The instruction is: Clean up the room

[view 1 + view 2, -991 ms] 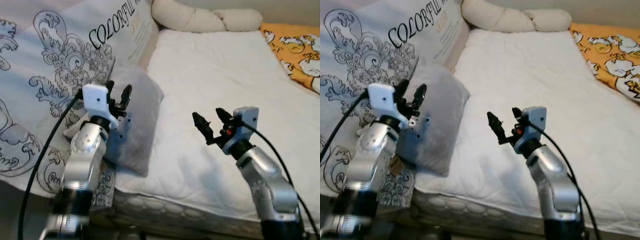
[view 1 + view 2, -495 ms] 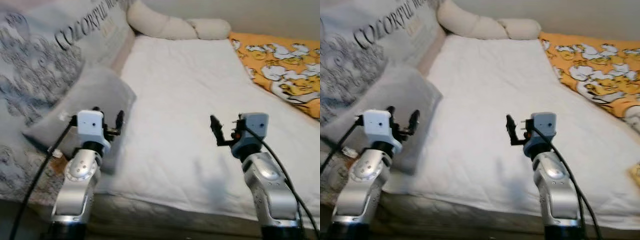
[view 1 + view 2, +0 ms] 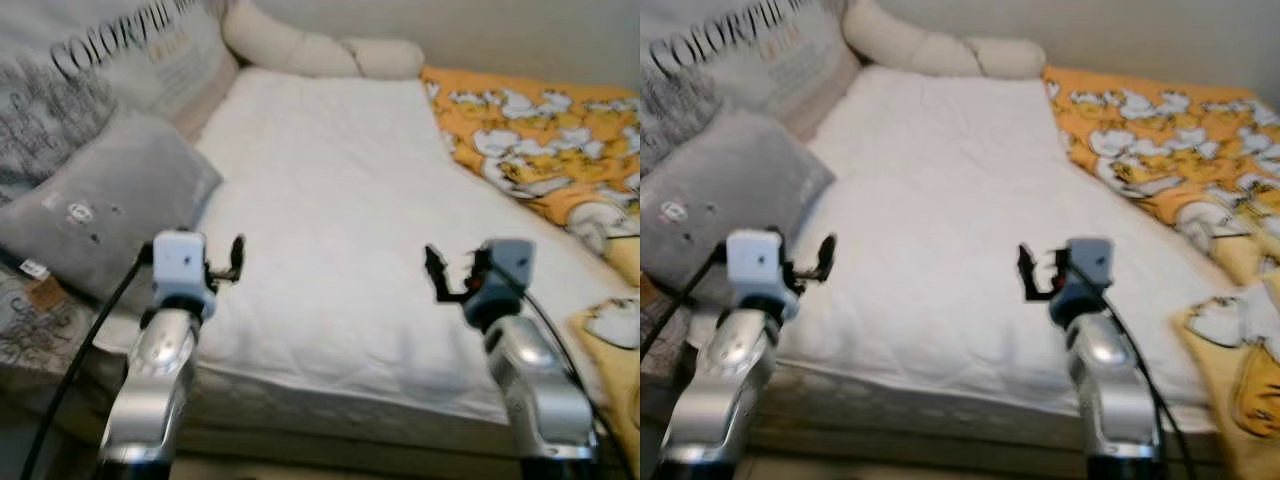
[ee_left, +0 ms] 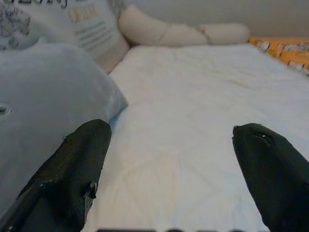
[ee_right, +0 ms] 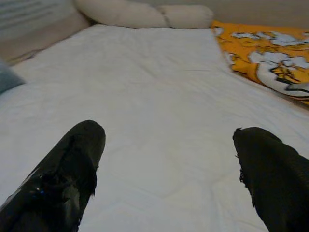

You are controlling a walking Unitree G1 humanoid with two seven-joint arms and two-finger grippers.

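Grey pillow (image 3: 100, 215): at the robot's left edge of the bed (image 3: 330, 200), lying flat and slightly askew against the printed duvet (image 3: 110, 60); long axis runs roughly from the near-left corner toward the head of the bed, one corner pointing onto the white sheet. Small tag visible at its near edge. Not held; judged not yet put in its final place.

Orange patterned blanket (image 3: 540, 150): bunched along the robot's right side of the bed, long axis running head to foot, one fold spilling over the near right corner. Judged still to be straightened or folded.

Cream bolster cushion (image 3: 320, 50): lying across the head of the bed, long axis side to side; appears in place.

White sheet: middle of the mattress bare and fairly smooth.

Left hand (image 3: 215, 262): fingers spread apart, gripping nothing, raised over the near-left mattress edge just beside the pillow.

Right hand (image 3: 445, 275): fingers spread apart, gripping nothing, raised over the near-right part of the sheet, well apart from the blanket.

Progress, judged: early to middle; bedding items left to arrange.
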